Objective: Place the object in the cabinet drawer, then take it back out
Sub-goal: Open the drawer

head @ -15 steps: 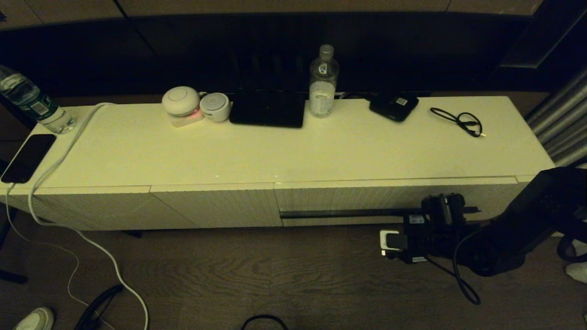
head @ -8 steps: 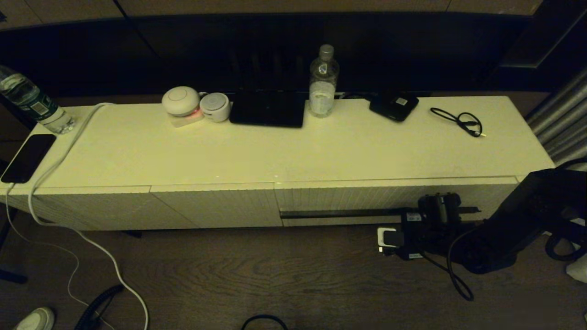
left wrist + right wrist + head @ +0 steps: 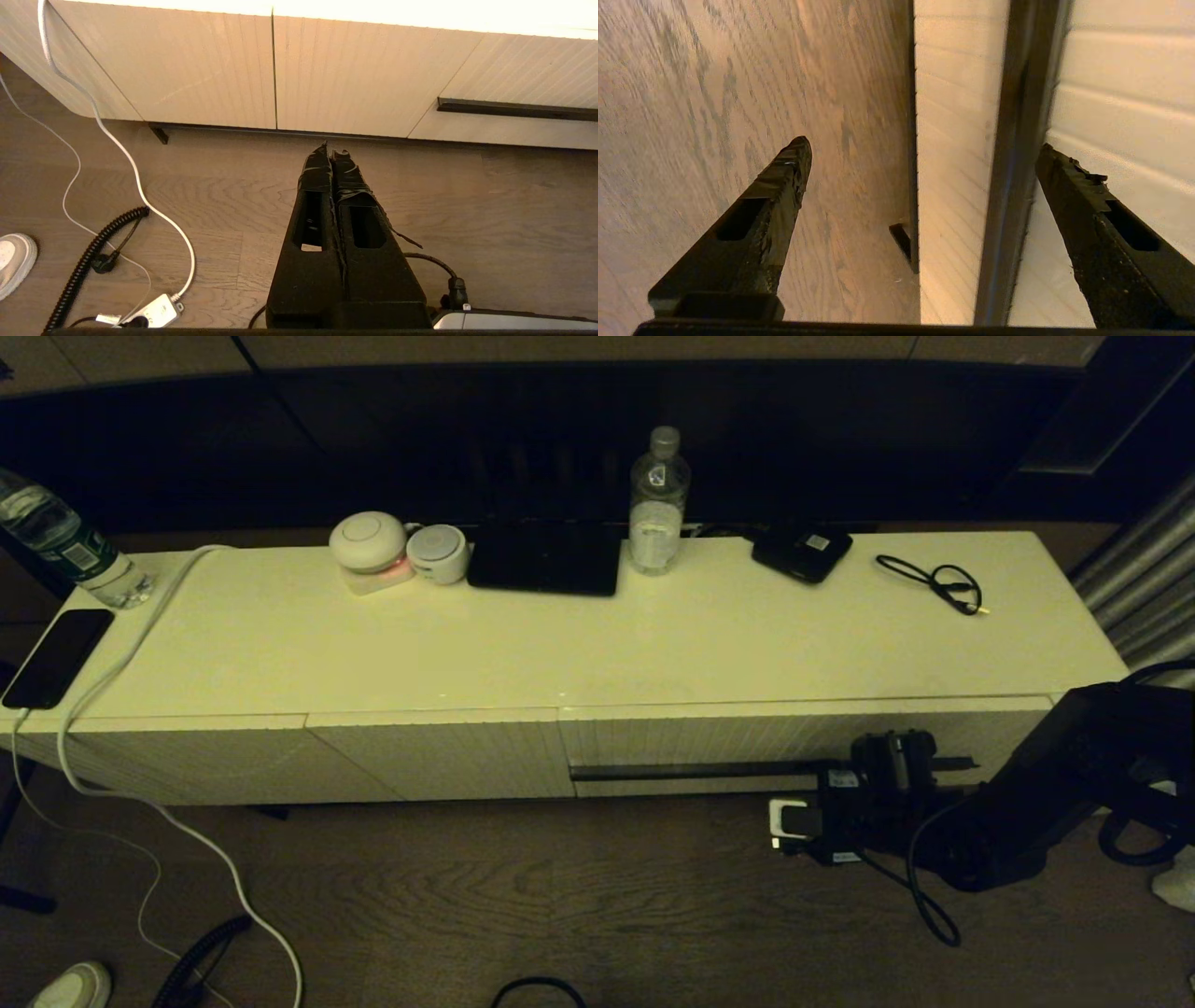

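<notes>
The cabinet drawer [image 3: 803, 733] is shut, a ribbed cream front with a long dark handle strip [image 3: 700, 771]. My right gripper [image 3: 923, 143] is open and low against that front. The handle strip [image 3: 1017, 140] runs between its fingers, one finger over the floor and the other over the ribbed front. The right arm [image 3: 1008, 831] reaches in from the right. The object [image 3: 543, 560] shows only as a black mass at the back of the cabinet top, just left of a water bottle [image 3: 659, 504]. My left gripper [image 3: 331, 151] hangs shut and empty over the floor, well left of the drawer.
The cabinet top holds a small black device with a white label [image 3: 803, 553], a thin black cable [image 3: 938, 583], two round white gadgets [image 3: 397, 553], a phone [image 3: 56, 658] and a second bottle [image 3: 70, 555]. White cords [image 3: 140, 784] trail to the wood floor.
The right arm has drawn a little closer to the drawer front, its wrist shifting slightly left and down. The gripper has stayed open. Nothing on the cabinet has moved.
</notes>
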### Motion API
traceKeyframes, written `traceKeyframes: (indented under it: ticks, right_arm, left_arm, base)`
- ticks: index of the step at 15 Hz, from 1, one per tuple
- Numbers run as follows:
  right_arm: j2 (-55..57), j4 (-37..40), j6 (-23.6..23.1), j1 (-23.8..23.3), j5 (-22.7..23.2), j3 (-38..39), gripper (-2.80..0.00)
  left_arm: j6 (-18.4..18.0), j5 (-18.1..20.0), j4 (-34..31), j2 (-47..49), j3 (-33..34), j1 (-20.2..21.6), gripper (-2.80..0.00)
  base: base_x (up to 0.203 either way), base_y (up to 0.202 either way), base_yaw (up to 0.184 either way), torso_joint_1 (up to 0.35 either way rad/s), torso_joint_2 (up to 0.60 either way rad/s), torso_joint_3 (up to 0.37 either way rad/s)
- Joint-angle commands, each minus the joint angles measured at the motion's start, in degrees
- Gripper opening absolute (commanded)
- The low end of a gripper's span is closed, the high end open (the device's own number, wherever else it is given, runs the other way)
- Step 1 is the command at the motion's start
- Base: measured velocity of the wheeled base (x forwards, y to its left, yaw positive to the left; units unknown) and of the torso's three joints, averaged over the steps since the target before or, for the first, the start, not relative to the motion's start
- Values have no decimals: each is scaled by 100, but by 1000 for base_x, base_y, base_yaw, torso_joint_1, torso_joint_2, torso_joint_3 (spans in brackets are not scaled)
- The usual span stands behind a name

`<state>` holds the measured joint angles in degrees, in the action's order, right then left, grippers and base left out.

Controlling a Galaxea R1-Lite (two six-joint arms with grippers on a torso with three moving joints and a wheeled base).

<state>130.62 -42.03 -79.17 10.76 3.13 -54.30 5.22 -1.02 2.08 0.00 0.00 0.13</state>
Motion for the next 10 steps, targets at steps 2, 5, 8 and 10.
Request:
traceKeyframes:
  ticks: [2,5,8,10]
  right_arm:
    - [79,-24,-44,-4,-52,-2,0]
    - [129,-24,-37,5,-67,-10,0]
    - [157,-23,-37,5,-67,-37,0]
    - [149,-7,-37,5,-67,31,0]
  left_arm:
    - [6,-3,2,-9,0,4,-280]
    - [6,-3,2,-9,0,4,-280]
    - [6,-3,2,-9,0,4,-280]
    - [6,-3,2,-9,0,4,-280]
  base:
    - [0,0,0,0,0,0]
    - [0,0,0,0,0,0]
    - [0,0,0,0,0,0]
    - [0,0,0,0,0,0]
